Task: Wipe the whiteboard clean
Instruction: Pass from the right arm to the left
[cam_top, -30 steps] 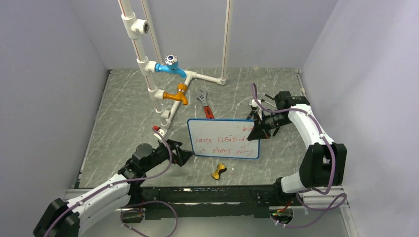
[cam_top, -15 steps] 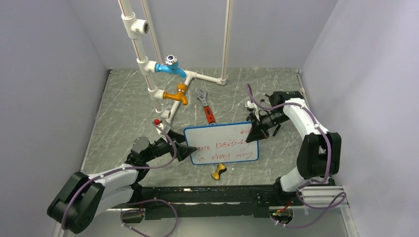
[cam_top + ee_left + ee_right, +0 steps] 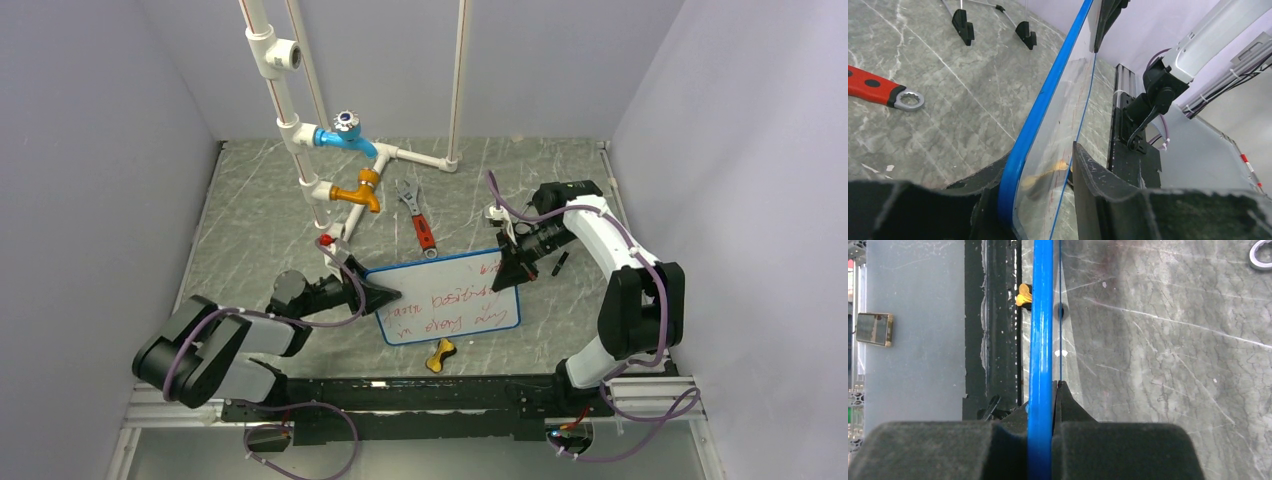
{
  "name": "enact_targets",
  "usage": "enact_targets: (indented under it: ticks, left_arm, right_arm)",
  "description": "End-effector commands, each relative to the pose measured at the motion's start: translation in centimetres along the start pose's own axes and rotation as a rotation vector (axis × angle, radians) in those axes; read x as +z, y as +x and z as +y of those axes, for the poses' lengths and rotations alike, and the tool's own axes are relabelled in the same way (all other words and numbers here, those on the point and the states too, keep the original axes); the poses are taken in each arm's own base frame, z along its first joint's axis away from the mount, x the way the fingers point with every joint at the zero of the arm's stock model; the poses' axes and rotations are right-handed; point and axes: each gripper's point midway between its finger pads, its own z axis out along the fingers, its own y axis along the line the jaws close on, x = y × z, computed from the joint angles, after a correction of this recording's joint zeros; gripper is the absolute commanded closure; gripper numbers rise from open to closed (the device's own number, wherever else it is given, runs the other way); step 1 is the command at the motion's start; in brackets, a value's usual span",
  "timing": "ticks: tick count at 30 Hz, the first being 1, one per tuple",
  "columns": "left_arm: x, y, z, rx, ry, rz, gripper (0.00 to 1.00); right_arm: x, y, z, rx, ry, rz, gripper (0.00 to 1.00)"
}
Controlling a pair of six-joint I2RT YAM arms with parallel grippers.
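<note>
The whiteboard (image 3: 450, 300) has a blue frame and red handwriting, and it is held tilted above the table's front middle. My right gripper (image 3: 505, 268) is shut on its upper right corner. In the right wrist view the blue frame (image 3: 1040, 315) is pinched between the two fingers of that gripper (image 3: 1045, 392). My left gripper (image 3: 385, 297) straddles the board's left edge. In the left wrist view the blue frame (image 3: 1048, 90) rests against one finger. The other finger (image 3: 1088, 170) stands beside the glossy face with a gap, so this gripper (image 3: 1040, 155) is open.
White pipes with a blue tap (image 3: 345, 135) and an orange tap (image 3: 357, 192) stand at the back left. A red-handled wrench (image 3: 418, 218) lies behind the board. A small yellow piece (image 3: 438, 354) lies in front of it. A small black object (image 3: 557, 263) lies by the right arm.
The board has shifted slightly left and turned a little, carried by the right gripper. The left gripper has moved onto the board's left edge, and its jaws have narrowed around it.
</note>
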Motion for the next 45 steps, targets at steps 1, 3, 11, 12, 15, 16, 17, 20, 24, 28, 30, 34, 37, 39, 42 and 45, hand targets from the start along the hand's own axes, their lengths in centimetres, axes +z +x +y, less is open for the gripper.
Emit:
enact_targets:
  ticks: [1, 3, 11, 12, 15, 16, 17, 20, 24, 28, 30, 34, 37, 39, 42, 45]
  left_arm:
    - [0.2, -2.1, -3.0, 0.062, 0.156, -0.062, 0.59]
    - [0.2, -2.0, -3.1, 0.054, 0.164, -0.063, 0.58]
    - [0.2, -2.0, -3.5, 0.06, 0.196, -0.057, 0.55]
    - [0.1, -2.0, -3.5, 0.062, 0.197, -0.057, 0.55]
    - [0.0, -2.2, -3.7, 0.078, 0.206, -0.059, 0.55]
    - [-0.1, -2.2, -3.8, 0.084, 0.211, -0.058, 0.55]
    - [-0.1, -2.3, -4.0, 0.087, 0.216, -0.058, 0.56]
    - [-0.1, -2.5, -4.3, 0.101, 0.233, -0.058, 0.58]
    - [0.0, -2.7, -4.5, 0.105, 0.243, -0.057, 0.61]
    - [0.0, -2.6, -4.4, 0.1, 0.249, -0.049, 0.68]
    - [0.1, -2.6, -4.5, 0.093, 0.255, -0.044, 0.76]
    - [0.2, -3.0, -4.7, 0.097, 0.262, -0.05, 1.0]
    - [0.1, -4.0, -4.6, 0.121, 0.229, -0.097, 1.0]
    - [0.1, -4.6, -4.2, 0.139, 0.184, -0.114, 1.0]
    - [0.0, -5.1, -3.3, 0.171, 0.103, -0.117, 1.0]
    - [-0.4, -5.0, -1.9, 0.194, -0.003, -0.086, 1.0]
  right_arm:
    - [-0.6, -2.6, -1.0, -0.043, 0.037, -0.073, 1.0]
    - [-0.7, -2.8, -1.3, -0.041, 0.044, -0.078, 1.0]
    - [-1.4, -3.4, -2.8, -0.017, 0.05, -0.094, 1.0]
    - [-1.7, -3.5, -2.9, -0.013, 0.048, -0.105, 1.0]
    - [-2.6, -3.6, -3.3, -0.003, 0.049, -0.126, 1.0]
    - [-2.8, -3.6, -3.5, -0.001, 0.053, -0.132, 1.0]
    - [-2.9, -3.6, -3.7, 0.003, 0.057, -0.135, 1.0]
    - [-3.1, -3.6, -4.0, 0.007, 0.065, -0.136, 1.0]
    - [-3.3, -3.7, -4.5, 0.012, 0.086, -0.14, 1.0]
    - [-3.2, -3.7, -5.0, 0.026, 0.097, -0.149, 1.0]
    - [-3.1, -3.7, -5.3, 0.038, 0.102, -0.153, 1.0]
    - [-3.1, -3.3, -6.5, 0.072, 0.142, -0.142, 1.0]
    - [-3.1, -2.8, -7.6, 0.111, 0.181, -0.128, 0.95]
    - [-3.2, -2.7, -8.1, 0.129, 0.196, -0.119, 0.85]
    - [-3.2, -2.6, -8.8, 0.149, 0.206, -0.114, 0.73]
    - [-3.3, -2.7, -9.3, 0.164, 0.219, -0.11, 0.62]
